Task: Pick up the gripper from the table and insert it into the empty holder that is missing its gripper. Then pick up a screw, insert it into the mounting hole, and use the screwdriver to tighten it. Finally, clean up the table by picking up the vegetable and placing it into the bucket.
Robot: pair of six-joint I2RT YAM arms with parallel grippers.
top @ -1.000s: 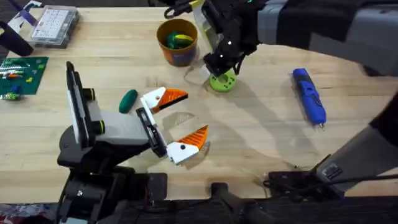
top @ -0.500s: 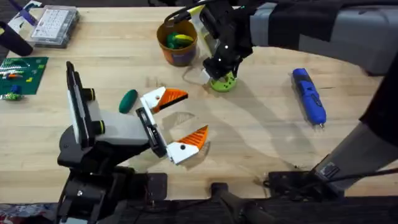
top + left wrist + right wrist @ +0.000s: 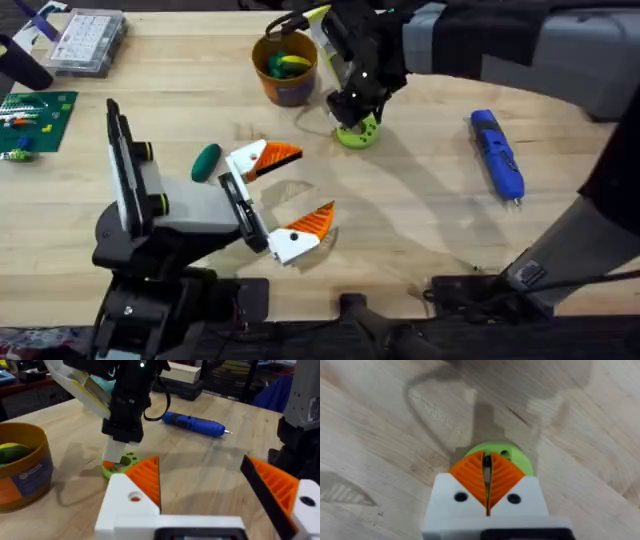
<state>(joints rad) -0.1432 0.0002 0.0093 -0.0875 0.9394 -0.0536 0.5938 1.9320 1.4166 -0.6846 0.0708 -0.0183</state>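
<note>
The right gripper point(image 3: 350, 112) is being held directly over the lime-green disc point(image 3: 359, 131), at about 12 o'clock from the table's point(image 3: 420, 220) centre in the overhead view. In the right wrist view its orange pads point(image 3: 470, 476) are being pressed nearly together; whether anything is being pinched between their tips just above the disc point(image 3: 517, 460) cannot be told.

The left gripper point(image 3: 283, 199) is being kept wide open above the table at about 7 o'clock, nothing being held between its orange ribbed fingers point(image 3: 278, 155).

The vegetable point(image 3: 206, 161), a smooth, dark green oval, is lying on the wood just beside the left gripper, at about 9 o'clock. The bucket point(image 3: 285, 67), round and orange-yellow with a dark purple band, is standing at about 11 o'clock, with yellow and light green pieces point(image 3: 283, 64) inside. The screwdriver point(image 3: 497, 154), a bright blue stubby cylinder with a thin metal bit, is lying at about 3 o'clock, well apart from both grippers.
</note>
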